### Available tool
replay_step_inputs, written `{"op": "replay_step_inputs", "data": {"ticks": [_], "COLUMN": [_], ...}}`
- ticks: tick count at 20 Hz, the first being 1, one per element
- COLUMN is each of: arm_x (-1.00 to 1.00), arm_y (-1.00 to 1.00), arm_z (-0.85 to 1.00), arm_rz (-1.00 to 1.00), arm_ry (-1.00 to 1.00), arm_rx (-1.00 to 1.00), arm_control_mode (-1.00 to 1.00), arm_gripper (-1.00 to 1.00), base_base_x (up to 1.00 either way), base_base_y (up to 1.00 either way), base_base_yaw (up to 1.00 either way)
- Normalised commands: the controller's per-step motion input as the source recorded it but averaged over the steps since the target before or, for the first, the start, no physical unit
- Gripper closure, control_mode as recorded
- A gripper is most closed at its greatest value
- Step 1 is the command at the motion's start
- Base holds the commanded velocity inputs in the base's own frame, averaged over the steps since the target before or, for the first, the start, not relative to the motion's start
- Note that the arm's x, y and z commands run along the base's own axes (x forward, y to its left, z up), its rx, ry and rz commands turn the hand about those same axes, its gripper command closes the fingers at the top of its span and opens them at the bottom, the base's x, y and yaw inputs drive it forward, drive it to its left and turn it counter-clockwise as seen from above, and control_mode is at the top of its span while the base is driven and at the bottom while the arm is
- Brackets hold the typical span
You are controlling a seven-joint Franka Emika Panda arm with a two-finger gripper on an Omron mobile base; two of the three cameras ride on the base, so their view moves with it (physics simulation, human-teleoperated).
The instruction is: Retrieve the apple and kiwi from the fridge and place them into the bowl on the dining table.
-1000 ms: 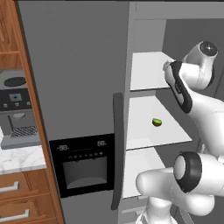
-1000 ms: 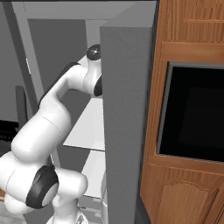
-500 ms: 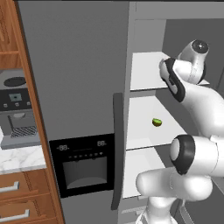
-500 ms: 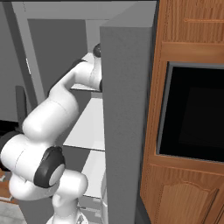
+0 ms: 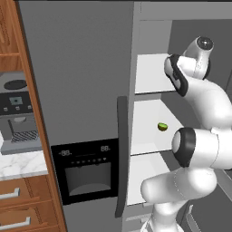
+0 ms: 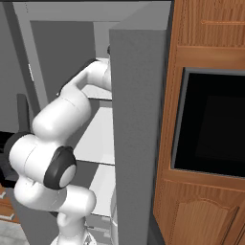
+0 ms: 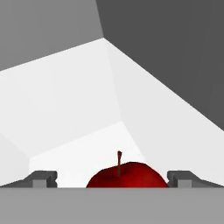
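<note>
Inside the open fridge (image 5: 90,90), we see the white arm (image 5: 199,136) reach up and into the upper shelf (image 5: 152,72), its wrist bent toward the back wall. In the hand view, the apple (image 7: 127,175) sits on the white shelf floor between the two fingers (image 7: 41,178), its short brown stem standing upright. The fingers are spread wide, one on each side of the apple, with clear white shelf showing only between the left tip and the fruit, so nothing is grasped.

From the left base view, we find the kiwi (image 5: 162,126) lying alone on the middle shelf (image 5: 149,131), one level below the arm's wrist and near the shelf's right part, just beside the arm's dark elbow joint. It is a small green oval, well apart from the apple's shelf above.

The fridge's left door is closed, with its long dark handle (image 5: 121,154) running down beside the black dispenser panel (image 5: 86,170). To the left of the fridge we see a coffee machine (image 5: 18,113) standing on a marble desk (image 5: 20,164) over wooden drawers (image 5: 22,208).

From the right base view, the grey right door (image 6: 136,139) stands swung open and edge-on, hiding the arm's hand behind it. A black wall oven (image 6: 210,124) set in wooden cabinets (image 6: 206,210) is just to the right of that door.
</note>
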Motion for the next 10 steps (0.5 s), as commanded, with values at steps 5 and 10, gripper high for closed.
{"op": "replay_step_inputs", "data": {"ticks": [5, 10], "arm_x": [0.03, 0.0], "arm_y": [0.0, 0.0], "arm_z": [-0.41, -0.67], "arm_rz": [-0.01, -0.02], "arm_ry": [0.0, 0.0], "arm_rx": [-0.01, -0.03], "arm_control_mode": [-1.0, -1.0], "arm_gripper": [-1.0, -1.0], "base_base_x": [0.0, 0.0], "base_base_y": [0.0, 0.0], "base_base_yaw": [0.0, 0.0]}}
